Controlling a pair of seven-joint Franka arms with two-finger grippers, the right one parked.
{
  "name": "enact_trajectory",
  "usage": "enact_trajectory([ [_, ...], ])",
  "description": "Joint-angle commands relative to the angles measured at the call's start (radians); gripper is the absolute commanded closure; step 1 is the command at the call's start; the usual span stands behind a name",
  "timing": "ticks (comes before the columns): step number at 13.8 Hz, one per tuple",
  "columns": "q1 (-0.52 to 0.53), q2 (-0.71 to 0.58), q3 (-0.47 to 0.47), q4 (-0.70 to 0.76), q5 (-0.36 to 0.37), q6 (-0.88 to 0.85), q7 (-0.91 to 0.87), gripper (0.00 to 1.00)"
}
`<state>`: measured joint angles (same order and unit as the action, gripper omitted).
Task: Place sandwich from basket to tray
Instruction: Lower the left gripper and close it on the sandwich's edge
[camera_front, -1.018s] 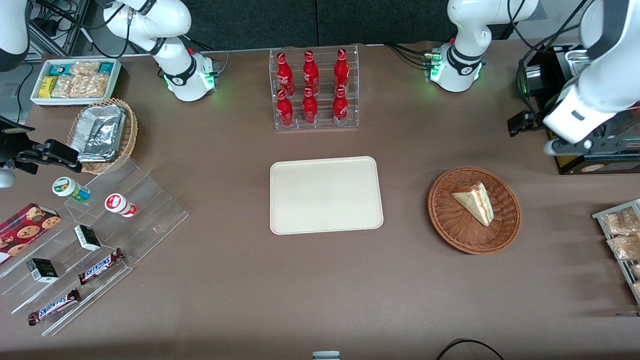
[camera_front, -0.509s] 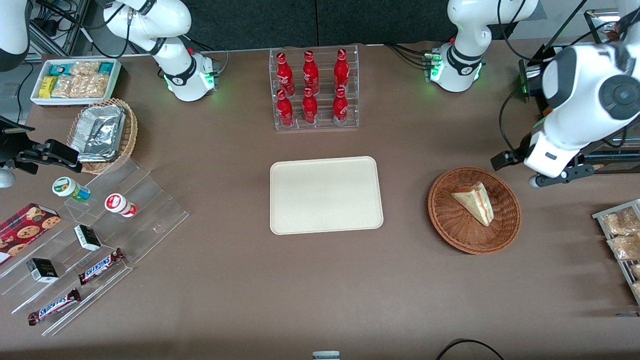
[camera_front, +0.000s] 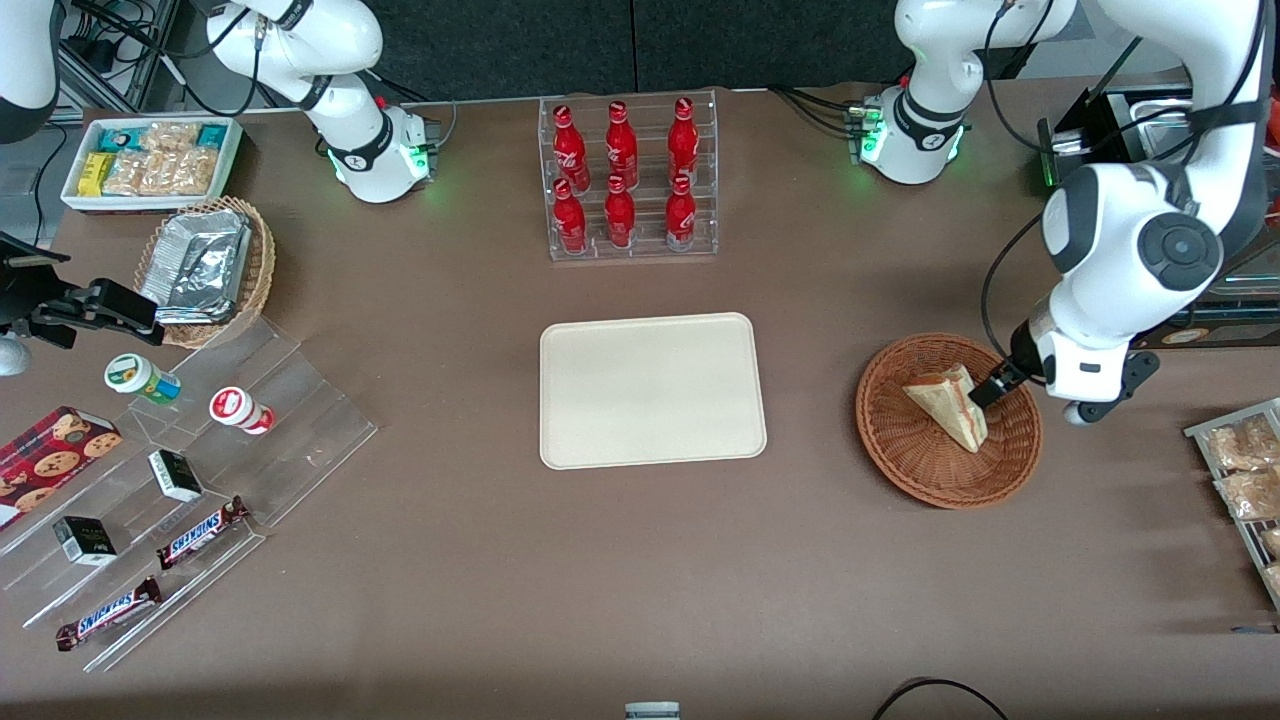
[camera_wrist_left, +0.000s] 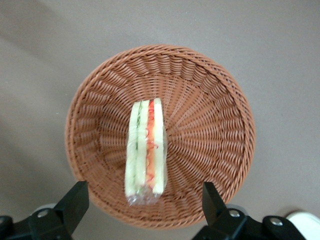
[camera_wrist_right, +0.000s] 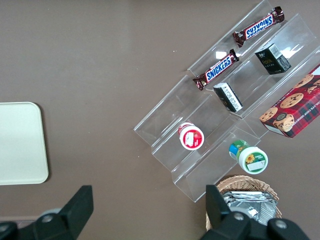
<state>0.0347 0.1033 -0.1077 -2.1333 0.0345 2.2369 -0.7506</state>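
Observation:
The sandwich (camera_front: 948, 405) (camera_wrist_left: 145, 150), a pale wedge with red and green filling, lies in the round reddish-brown wicker basket (camera_front: 900, 450) (camera_wrist_left: 210, 125). My left gripper (camera_front: 1015, 395) (camera_wrist_left: 142, 200) hangs open above the basket's rim, on the side toward the working arm's end. One black fingertip (camera_front: 988, 391) shows just over the sandwich's edge, and nothing is held between the wide-apart fingers (camera_wrist_left: 75, 202). The cream tray (camera_front: 650, 390) (camera_wrist_right: 20, 145) lies bare at mid-table, beside the basket toward the parked arm's end.
A clear rack of red bottles (camera_front: 628, 180) stands farther from the front camera than the tray. A wire rack of snack packets (camera_front: 1240, 470) sits at the working arm's table end. A black device (camera_front: 1120, 140) stands near the arm's base. Foil-packet basket (camera_front: 205, 265) and acrylic steps (camera_front: 200, 470) lie toward the parked arm's end.
The left arm has swung from beside the black device toward the front camera and down, bringing the open gripper over the basket's rim. The sandwich, basket and tray have not moved.

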Motion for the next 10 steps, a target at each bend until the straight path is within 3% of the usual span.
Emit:
enact_trajectory([
  [1,-0.004,0.039,-0.004,-0.028,0.002,0.058,-0.035,0.00],
  [10,-0.002,0.150,-0.006,-0.086,-0.010,0.183,-0.073,0.00],
])
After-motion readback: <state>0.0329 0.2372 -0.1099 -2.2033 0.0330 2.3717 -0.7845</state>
